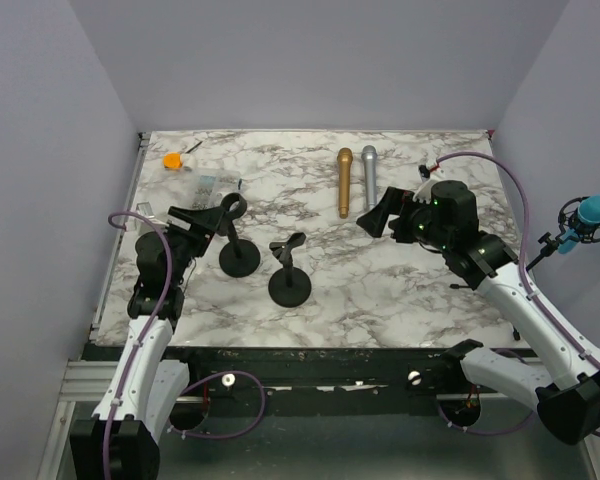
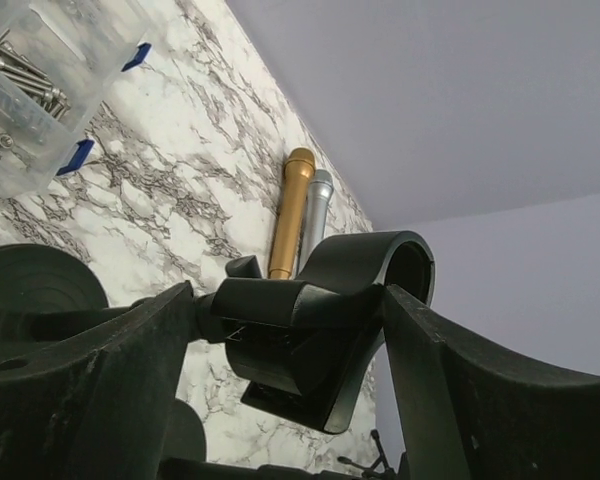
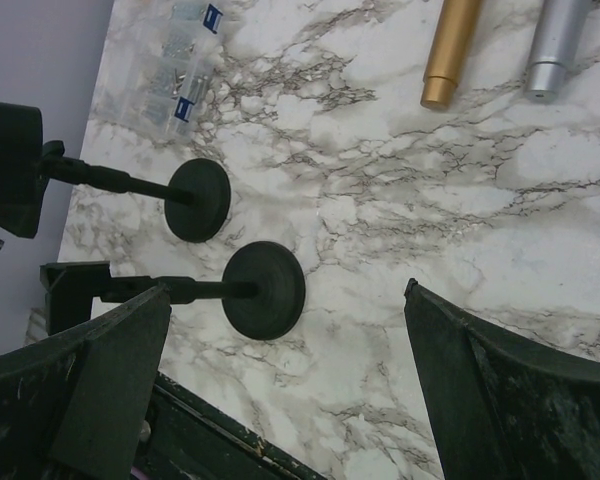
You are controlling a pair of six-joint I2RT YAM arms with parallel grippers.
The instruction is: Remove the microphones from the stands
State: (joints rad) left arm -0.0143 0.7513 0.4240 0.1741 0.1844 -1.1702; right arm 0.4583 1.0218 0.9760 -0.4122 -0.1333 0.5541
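Two black stands are on the marble table, the left stand [image 1: 240, 258] and the middle stand [image 1: 289, 287]. Both their clips hold nothing. A gold microphone [image 1: 345, 182] and a silver microphone [image 1: 369, 178] lie side by side at the back. My left gripper [image 1: 202, 222] is open around the left stand's clip [image 2: 330, 300], one finger on each side of it. My right gripper [image 1: 385, 215] hangs open over bare marble, right of the stands and near the microphones' lower ends. In the right wrist view the gold microphone [image 3: 450, 50] and silver microphone [image 3: 560, 45] lie ahead of its fingers.
A clear plastic box of screws [image 1: 205, 185] and a small orange object [image 1: 172, 159] sit at the back left. A blue microphone on its own mount [image 1: 588, 220] stands off the table at the right. The table's dark front edge [image 3: 210, 430] lies nearer me than the right gripper.
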